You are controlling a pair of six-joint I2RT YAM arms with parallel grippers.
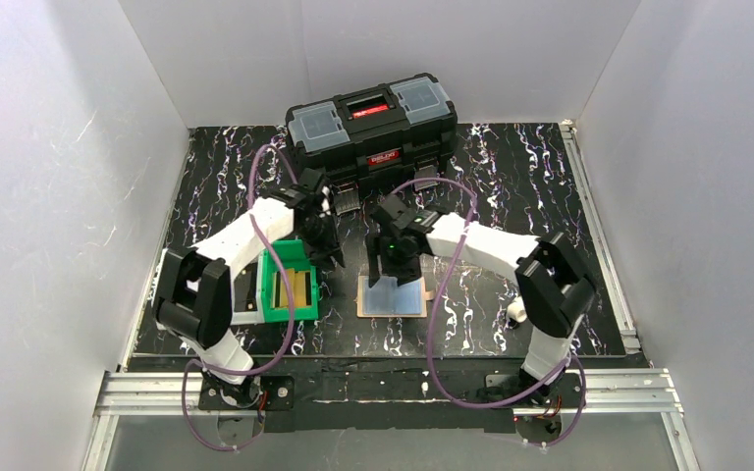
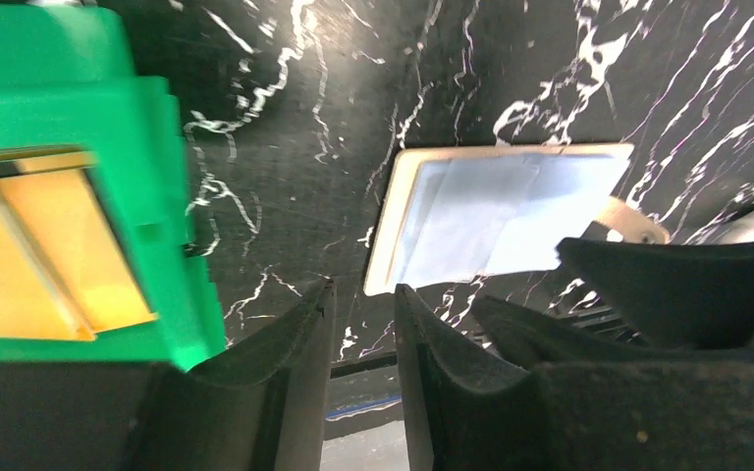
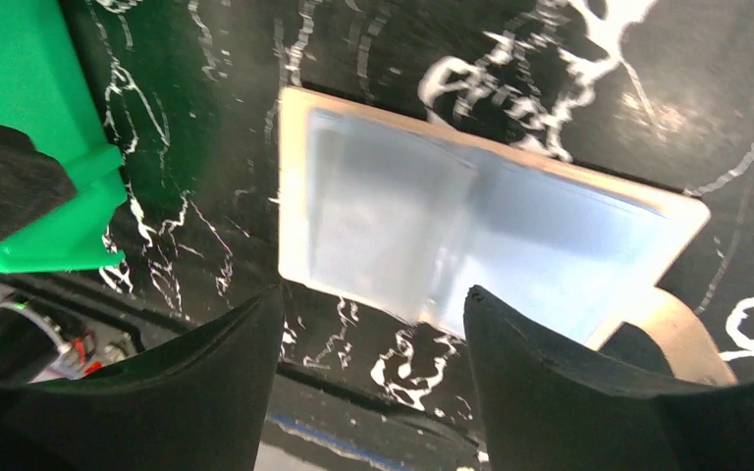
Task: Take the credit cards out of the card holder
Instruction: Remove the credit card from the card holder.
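The tan card holder lies open and flat on the black marbled table, its rim showing in the left wrist view and the right wrist view. Its inside is light blue, crossed by an overlap line; I see no orange-tan card. My left gripper hovers left of the holder, jaws a narrow gap apart with nothing between them. My right gripper hangs over the holder's far edge, open and empty.
A green bin with yellow-tan slabs stands just left of the holder, under the left arm. A black toolbox sits at the back. White walls enclose the table. A tan tab sticks out beside the holder.
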